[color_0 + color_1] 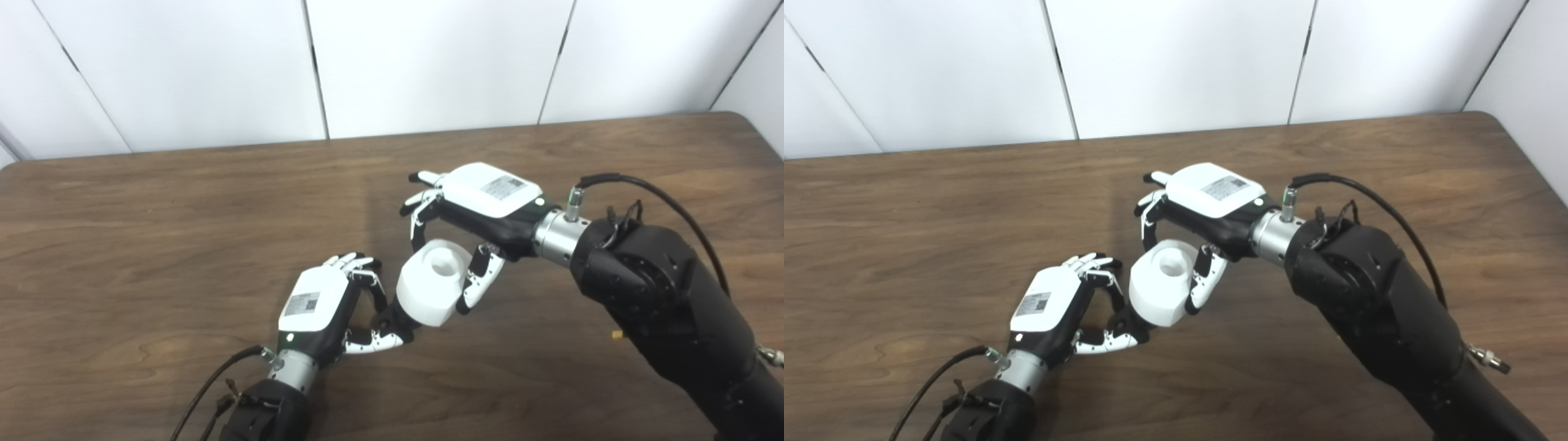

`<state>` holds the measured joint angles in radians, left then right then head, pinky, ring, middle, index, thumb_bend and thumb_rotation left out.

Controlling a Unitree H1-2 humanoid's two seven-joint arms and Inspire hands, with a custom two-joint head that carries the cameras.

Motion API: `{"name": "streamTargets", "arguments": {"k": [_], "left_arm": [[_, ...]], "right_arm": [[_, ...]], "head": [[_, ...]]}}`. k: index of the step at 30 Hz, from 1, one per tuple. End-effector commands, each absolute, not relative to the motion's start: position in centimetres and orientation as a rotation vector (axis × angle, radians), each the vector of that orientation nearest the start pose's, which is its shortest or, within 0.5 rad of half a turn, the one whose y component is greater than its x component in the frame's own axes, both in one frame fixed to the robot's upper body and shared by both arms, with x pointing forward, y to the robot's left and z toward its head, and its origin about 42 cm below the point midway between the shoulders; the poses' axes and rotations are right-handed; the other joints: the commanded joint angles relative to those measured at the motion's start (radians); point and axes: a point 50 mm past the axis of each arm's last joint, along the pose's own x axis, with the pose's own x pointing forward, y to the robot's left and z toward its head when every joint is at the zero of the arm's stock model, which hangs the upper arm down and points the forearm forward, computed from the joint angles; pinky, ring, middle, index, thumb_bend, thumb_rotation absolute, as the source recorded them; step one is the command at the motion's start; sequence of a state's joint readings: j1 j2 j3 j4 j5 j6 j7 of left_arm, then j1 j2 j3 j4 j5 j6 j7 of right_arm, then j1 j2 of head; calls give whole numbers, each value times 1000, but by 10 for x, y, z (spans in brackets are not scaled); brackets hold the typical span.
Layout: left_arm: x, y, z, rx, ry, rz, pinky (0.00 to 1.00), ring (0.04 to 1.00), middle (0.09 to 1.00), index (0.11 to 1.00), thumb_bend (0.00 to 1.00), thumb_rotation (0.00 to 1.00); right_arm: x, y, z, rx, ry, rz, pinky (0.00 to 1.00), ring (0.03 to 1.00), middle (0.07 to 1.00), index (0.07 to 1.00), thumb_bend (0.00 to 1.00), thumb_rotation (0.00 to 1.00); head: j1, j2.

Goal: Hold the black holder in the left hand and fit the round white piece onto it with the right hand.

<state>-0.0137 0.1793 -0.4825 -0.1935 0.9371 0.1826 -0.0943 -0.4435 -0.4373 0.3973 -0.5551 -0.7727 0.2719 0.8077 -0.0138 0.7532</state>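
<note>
The round white piece is a squat cylinder with a hole in its top, tilted toward the lower left above the wooden table. My right hand reaches in from the right and is shut on it, fingers on its far side and thumb on its near side. The black holder is mostly hidden; only a dark part shows at the white piece's lower left edge, touching it. My left hand is shut on that holder, its fingers curled over it and thumb beneath.
White wall panels stand behind the table's far edge. The right forearm with its black cable crosses the table's right side. A cable trails from the left wrist at the bottom edge.
</note>
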Motion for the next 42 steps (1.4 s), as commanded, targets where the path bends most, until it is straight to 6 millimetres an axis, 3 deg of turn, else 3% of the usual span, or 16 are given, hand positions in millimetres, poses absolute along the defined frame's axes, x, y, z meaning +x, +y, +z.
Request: {"name": "streamTargets", "arguments": {"k": [1, 17, 30, 42], "left_arm": [[240, 138, 90, 1147, 3, -527, 907, 897, 825, 490, 519, 55], [240, 137, 87, 1139, -12, -524, 891, 888, 816, 489, 520, 55], [241, 135, 87, 1137, -8, -527, 899, 893, 818, 490, 520, 55], [240, 135, 88, 1137, -16, -524, 893, 888, 816, 490, 519, 55]], "right_arm": [[313, -170, 308, -1375, -426, 675, 941, 989, 843, 484, 524, 135], [318, -161, 303, -1373, -428, 672, 944, 991, 845, 484, 524, 136], [319, -162, 316, -1377, -472, 655, 932, 989, 840, 484, 524, 137], [320, -158, 308, -1375, -444, 679, 937, 982, 838, 484, 524, 137]], "head": [[-1, 0], [1, -4], [2, -5], [5, 0]]}}
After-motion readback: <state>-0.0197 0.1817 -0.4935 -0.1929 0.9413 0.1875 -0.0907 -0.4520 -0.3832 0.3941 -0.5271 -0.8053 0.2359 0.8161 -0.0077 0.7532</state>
